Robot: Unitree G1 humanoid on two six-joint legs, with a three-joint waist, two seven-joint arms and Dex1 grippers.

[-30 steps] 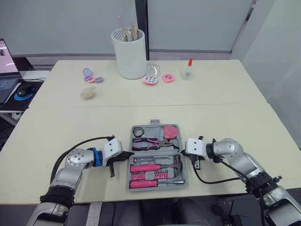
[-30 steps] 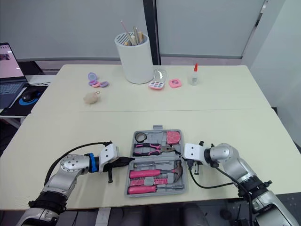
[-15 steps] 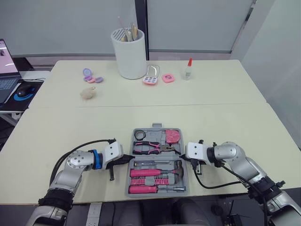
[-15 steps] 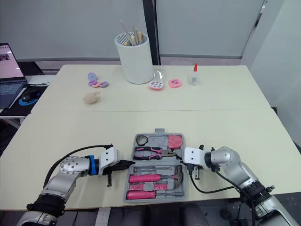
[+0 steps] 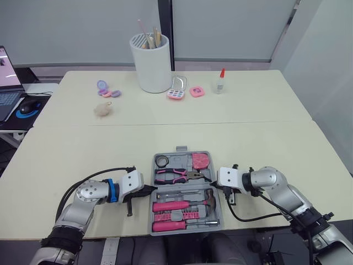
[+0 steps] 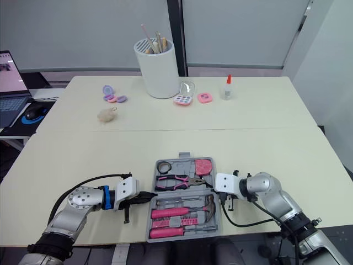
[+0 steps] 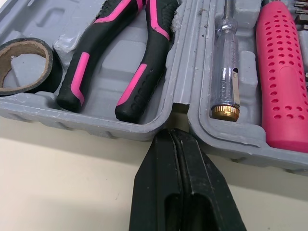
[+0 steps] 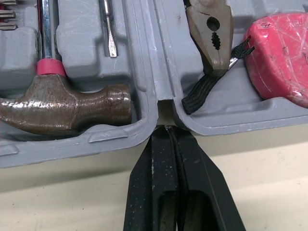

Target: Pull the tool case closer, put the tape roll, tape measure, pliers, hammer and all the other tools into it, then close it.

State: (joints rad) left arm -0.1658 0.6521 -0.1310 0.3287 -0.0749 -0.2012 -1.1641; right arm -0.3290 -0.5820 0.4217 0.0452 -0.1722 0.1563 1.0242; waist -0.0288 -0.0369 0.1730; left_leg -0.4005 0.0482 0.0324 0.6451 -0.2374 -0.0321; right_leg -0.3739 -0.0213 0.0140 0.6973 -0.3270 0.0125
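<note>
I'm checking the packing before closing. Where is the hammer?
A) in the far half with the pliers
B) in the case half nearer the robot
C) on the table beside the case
B: the hammer lies in the near half of the tool case, the pliers in the far one.

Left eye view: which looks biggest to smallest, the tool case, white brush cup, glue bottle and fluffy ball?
1. tool case, though nearest the camera
2. white brush cup
3. fluffy ball and glue bottle: too alike to rank
</note>
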